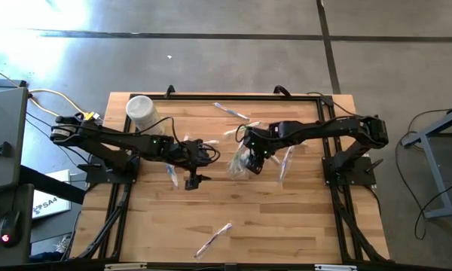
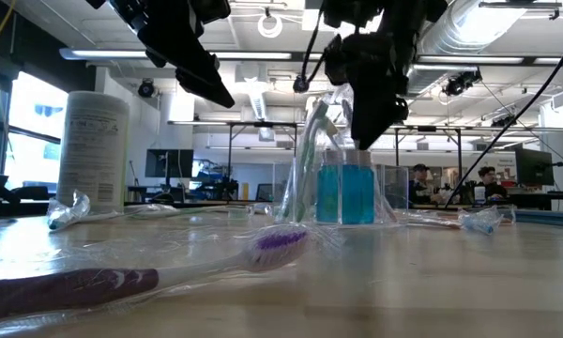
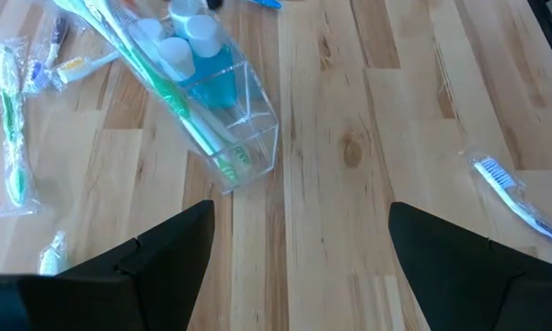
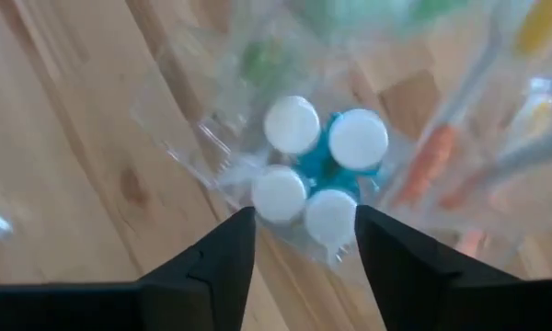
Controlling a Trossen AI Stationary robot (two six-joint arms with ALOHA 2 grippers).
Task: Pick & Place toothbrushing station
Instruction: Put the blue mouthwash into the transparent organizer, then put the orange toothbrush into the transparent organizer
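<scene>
The toothbrushing station (image 1: 238, 164) is a clear boxy holder standing on its base mid-table. It holds blue bottles with white caps (image 4: 313, 175) and a green toothbrush (image 3: 156, 83). It also shows in the low view as the station (image 2: 342, 192) and in the left wrist view as the station (image 3: 235, 129). My right gripper (image 4: 304, 225) hangs open just over the caps, pointing steeply down, its fingers to either side of the nearest cap. In the low view this right gripper (image 2: 368, 131) is at the holder's top. My left gripper (image 3: 299, 239) waits open above the table, to the station's left, as the left gripper (image 1: 192, 181). My right gripper stands open over the bottle caps (image 4: 331, 216) from above, and the gap between its fingers is wider than one cap. I cannot tell whether either fingertip touches a cap or the holder's rim.
A tall white tub (image 1: 141, 111) stands far left. Wrapped toothbrushes lie about: far centre (image 1: 230, 111), right of the station (image 1: 286, 162), near centre (image 1: 213, 239), and a purple one (image 2: 169, 268) close to the low camera. Bare wood (image 1: 316, 218) lies near right. People (image 2: 488, 183) sit beyond the table.
</scene>
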